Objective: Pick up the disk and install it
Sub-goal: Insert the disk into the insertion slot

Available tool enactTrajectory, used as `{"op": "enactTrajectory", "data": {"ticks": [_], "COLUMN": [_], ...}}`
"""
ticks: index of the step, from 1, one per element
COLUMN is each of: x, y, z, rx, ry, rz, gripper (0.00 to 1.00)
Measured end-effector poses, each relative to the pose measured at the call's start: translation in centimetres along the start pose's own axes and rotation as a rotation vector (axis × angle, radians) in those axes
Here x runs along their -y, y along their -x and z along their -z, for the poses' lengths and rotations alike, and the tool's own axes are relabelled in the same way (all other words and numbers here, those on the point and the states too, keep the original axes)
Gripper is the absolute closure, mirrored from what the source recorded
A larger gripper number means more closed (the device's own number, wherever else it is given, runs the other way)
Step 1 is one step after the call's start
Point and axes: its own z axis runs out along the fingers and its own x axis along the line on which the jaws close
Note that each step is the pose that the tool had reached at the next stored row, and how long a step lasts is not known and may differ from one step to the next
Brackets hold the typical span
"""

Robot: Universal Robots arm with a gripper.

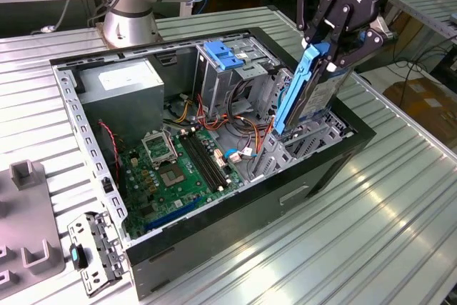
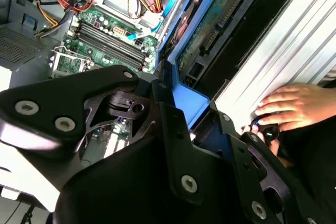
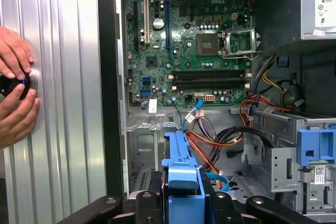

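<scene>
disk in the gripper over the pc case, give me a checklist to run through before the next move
1. Grip: the gripper is shut on the disk at its upper end: ok.
2. Disk squared to the drive bay: it leans at a tilt: not ok.
3. Disk seated: most of it stands above the case: not ok.
4. Cables clear of the bay: cannot tell.
5. Person's hands outside the case, on the table: ok.
</scene>
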Motion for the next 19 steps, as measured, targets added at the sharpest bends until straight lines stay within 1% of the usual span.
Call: {"op": "enactTrajectory", "data": {"ticks": [3, 13, 17, 19], "x": [0.00, -0.01, 0.00, 0.08], "y": [-0.14, -0.14, -0.14, -0.14], "z": [-0.31, -0.42, -0.47, -0.55], "rx": [-0.0006, -0.0005, -0.0004, -0.0009], "ry": [0.0002, 0.0002, 0.0025, 0.0079], "rz": [-0.008, -0.008, -0.008, -0.008], "gripper": [0.63, 0.63, 0.63, 0.63]}}
